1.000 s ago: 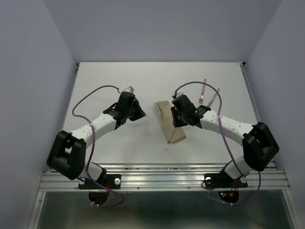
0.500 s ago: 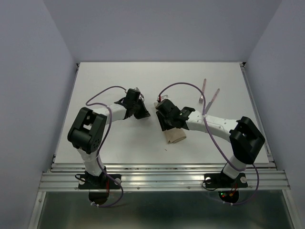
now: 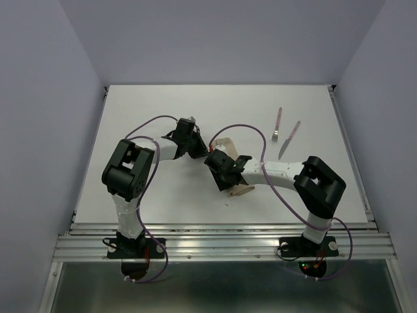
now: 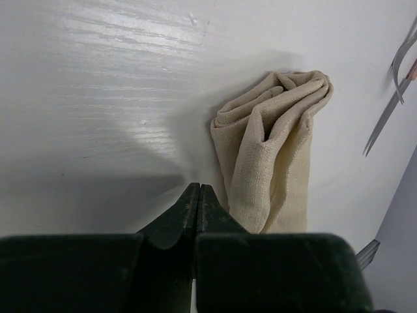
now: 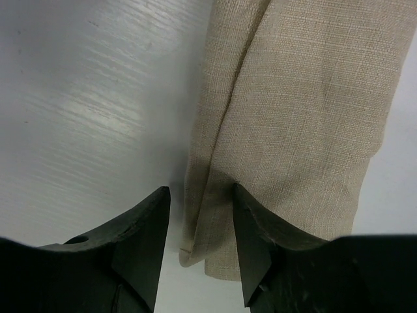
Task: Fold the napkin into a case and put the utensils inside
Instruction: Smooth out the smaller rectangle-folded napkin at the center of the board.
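The tan napkin [image 3: 239, 190], folded into a narrow layered strip, lies at the table's middle, mostly hidden by my right arm. In the left wrist view its bunched end [image 4: 273, 143] lies just right of my left gripper [image 4: 197, 189], which is shut and empty. My left gripper [image 3: 202, 154] sits by the strip's far end. My right gripper [image 5: 201, 195] is open, its jaws astride the folded long edge of the napkin [image 5: 300, 98] near one end; it also shows in the top view [image 3: 219, 171]. The fork [image 3: 278, 125] and knife [image 3: 290, 139], with pinkish handles, lie apart at the far right.
The knife blade [image 4: 384, 120] and fork tines [image 4: 402, 55] show at the right edge of the left wrist view. Purple cables loop over both arms. The white table [image 3: 150, 195] has walls on three sides.
Both grippers have moved in toward the napkin. The right gripper has slid left over the strip's near part. The left arm has folded up with its gripper at the strip's far end.
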Robot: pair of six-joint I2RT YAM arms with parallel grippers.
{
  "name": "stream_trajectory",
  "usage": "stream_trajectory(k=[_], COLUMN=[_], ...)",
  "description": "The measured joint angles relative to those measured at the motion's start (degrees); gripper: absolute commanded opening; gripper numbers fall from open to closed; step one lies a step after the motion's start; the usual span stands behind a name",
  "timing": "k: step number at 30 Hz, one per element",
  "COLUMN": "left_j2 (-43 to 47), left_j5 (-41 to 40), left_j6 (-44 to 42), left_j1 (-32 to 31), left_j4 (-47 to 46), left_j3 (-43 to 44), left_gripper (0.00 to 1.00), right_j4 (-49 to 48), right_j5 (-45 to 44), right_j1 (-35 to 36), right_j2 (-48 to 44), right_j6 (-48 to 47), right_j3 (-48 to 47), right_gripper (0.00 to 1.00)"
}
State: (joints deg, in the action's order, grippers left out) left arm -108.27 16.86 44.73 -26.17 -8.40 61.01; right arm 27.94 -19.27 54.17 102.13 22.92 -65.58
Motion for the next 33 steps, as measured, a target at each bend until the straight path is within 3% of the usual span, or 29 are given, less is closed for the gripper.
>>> stream_trajectory(k=[2, 5, 9, 12, 33], left_j2=[-0.4, -0.7, -0.7, -0.7, -2.5], left_j5=[0.3, 0.7, 1.0, 1.2, 5.2], left_j6=[0.2, 0.3, 0.4, 0.5, 1.9], left_j1=[0.0, 0.0, 0.0, 0.0, 0.0], left_j4=[-0.1, -0.2, -0.8, -1.3, -6.3], left_j3=[0.0, 0.0, 0.0, 0.0, -0.5], left_gripper=[0.07, 0.07, 0.07, 0.07, 0.07], right_j4=[0.0, 0.0, 0.0, 0.0, -1.6], right_j5=[-0.6, -1.7, -3.6, -4.4, -8.7], right_j1=[0.3, 0.7, 0.7, 0.7, 0.7], right_j2=[0.6, 1.2, 1.5, 1.5, -10.7], right_j6=[0.1, 0.3, 1.3, 1.7, 3.0], right_j3=[0.2, 0.5, 0.5, 0.6, 5.8], right_gripper=[0.48, 0.38, 0.1, 0.01, 0.01])
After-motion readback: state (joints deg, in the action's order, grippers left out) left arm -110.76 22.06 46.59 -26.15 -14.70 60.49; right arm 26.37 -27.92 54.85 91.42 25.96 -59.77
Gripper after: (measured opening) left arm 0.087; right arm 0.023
